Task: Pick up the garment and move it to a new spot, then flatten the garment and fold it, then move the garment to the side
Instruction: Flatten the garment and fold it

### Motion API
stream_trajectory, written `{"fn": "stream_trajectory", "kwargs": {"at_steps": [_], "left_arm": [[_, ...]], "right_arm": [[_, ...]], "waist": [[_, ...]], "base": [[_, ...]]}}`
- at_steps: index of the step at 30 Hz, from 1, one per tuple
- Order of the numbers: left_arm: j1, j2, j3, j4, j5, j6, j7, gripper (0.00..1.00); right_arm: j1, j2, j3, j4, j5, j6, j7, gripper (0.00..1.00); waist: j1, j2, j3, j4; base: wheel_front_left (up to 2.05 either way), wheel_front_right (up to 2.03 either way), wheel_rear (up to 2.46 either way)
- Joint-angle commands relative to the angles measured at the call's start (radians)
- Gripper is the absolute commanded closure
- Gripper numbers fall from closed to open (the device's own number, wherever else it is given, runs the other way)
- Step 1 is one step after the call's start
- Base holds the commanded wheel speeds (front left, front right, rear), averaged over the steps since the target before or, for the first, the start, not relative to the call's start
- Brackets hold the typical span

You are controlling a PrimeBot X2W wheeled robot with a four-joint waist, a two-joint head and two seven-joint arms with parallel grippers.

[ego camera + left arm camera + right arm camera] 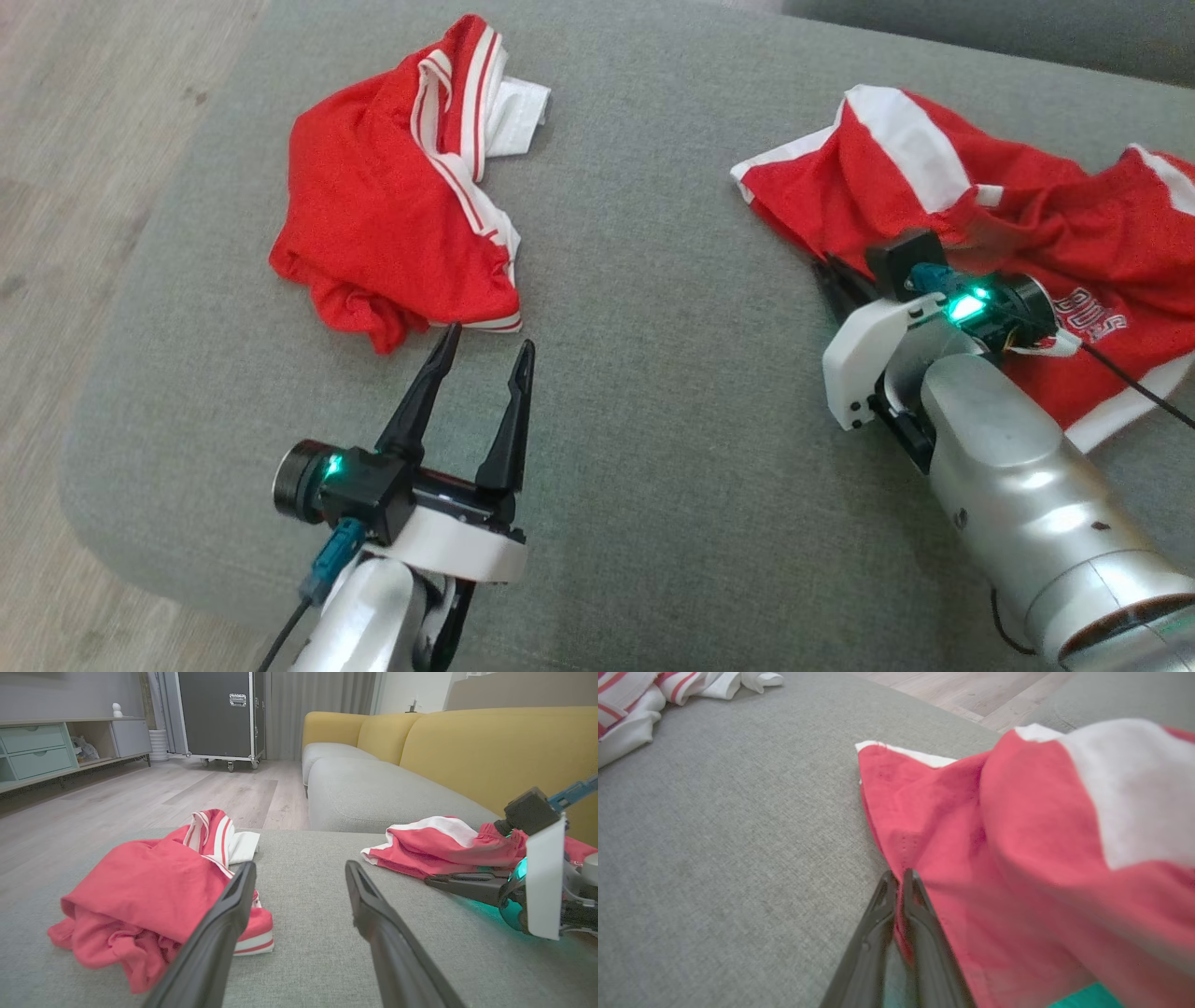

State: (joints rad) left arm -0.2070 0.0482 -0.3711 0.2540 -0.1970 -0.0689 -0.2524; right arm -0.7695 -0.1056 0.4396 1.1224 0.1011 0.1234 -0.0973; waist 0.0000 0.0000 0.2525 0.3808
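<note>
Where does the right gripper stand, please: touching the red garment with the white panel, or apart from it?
Touching. The right wrist view shows the right gripper closed on the edge of the red garment, cloth pinched between its fingers.

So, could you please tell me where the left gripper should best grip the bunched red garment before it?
I'd take the striped hem corner nearest the left gripper, coming low from the robot's side: that edge lies flat and exposed on the cushion, while the rest is bunched.
</note>
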Motion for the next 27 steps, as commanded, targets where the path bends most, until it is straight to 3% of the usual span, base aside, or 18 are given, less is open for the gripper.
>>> {"fn": "stream_trajectory", "kwargs": {"at_steps": [1, 11, 20, 27], "left_arm": [[-0.031, 0.002, 0.031, -0.025, -0.003, 0.008, -0.009, 0.0], [-0.007, 0.002, 0.06, -0.025, 0.016, 0.011, -0.009, 0.0], [0.054, 0.002, 0.125, -0.025, 0.032, 0.009, -0.009, 0.0], [0.099, 0.002, 0.16, -0.03, 0.053, 0.001, -0.009, 0.0]], "right_arm": [[0.007, 0.02, 0.023, 0.003, 0.014, 0.007, -0.024, 1.0], [-0.004, 0.051, 0.103, -0.078, 0.111, 0.007, -0.151, 1.0], [-0.081, 0.055, 0.201, -0.379, 0.306, 0.007, -0.164, 1.0], [-0.183, 0.055, 0.142, -0.595, 0.436, 0.007, -0.164, 1.0]], "waist": [[0.0, 0.0, -0.013, -0.009], [0.0, 0.0, -0.097, -0.068], [0.0, 0.0, -0.206, -0.093], [0.0, 0.0, -0.273, -0.119]], "base": [[0.0, 0.0, 0.0], [0.0, 0.0, 0.0], [0.0, 0.0, 0.0], [0.0, 0.0, 0.0]]}}
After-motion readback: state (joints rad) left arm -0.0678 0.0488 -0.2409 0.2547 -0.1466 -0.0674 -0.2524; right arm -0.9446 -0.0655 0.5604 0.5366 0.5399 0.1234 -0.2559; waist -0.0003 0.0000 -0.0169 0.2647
